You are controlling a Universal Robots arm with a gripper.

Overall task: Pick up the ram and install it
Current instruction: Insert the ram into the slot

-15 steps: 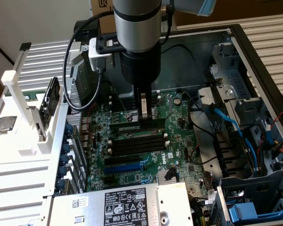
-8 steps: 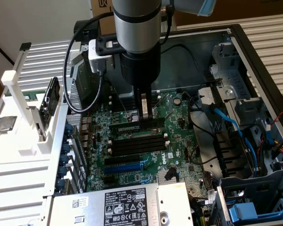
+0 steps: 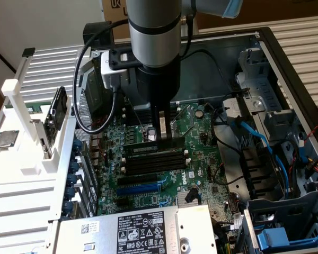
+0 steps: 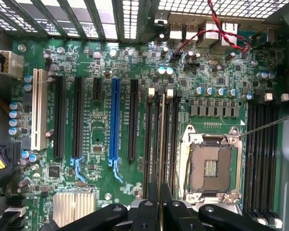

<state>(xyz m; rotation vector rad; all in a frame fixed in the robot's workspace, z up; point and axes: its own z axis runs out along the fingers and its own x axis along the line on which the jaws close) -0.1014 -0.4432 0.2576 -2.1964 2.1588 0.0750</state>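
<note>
The open computer case [image 3: 286,69] lies on its side, with the green motherboard [image 3: 199,129] as its floor. In the exterior view a white slatted rack [image 3: 37,159] stands at nine o'clock, a labelled silver power supply [image 3: 132,233] lies at six, blue cables [image 3: 257,140] and a drive cage sit at three, and brown cardboard [image 3: 286,10] shows at one. The arm comes down at twelve. Its gripper [image 3: 163,129] [image 4: 159,197] is clenched on the ram [image 3: 146,148] [image 4: 161,139], which it holds edge-on along the black memory slots [image 3: 153,161] [image 4: 147,144] at the board's centre. Whether the stick touches a slot I cannot tell. In the wrist view the bare processor socket [image 4: 211,166] lies just beside these slots, with the blue expansion slot [image 4: 114,120] well apart.
</note>
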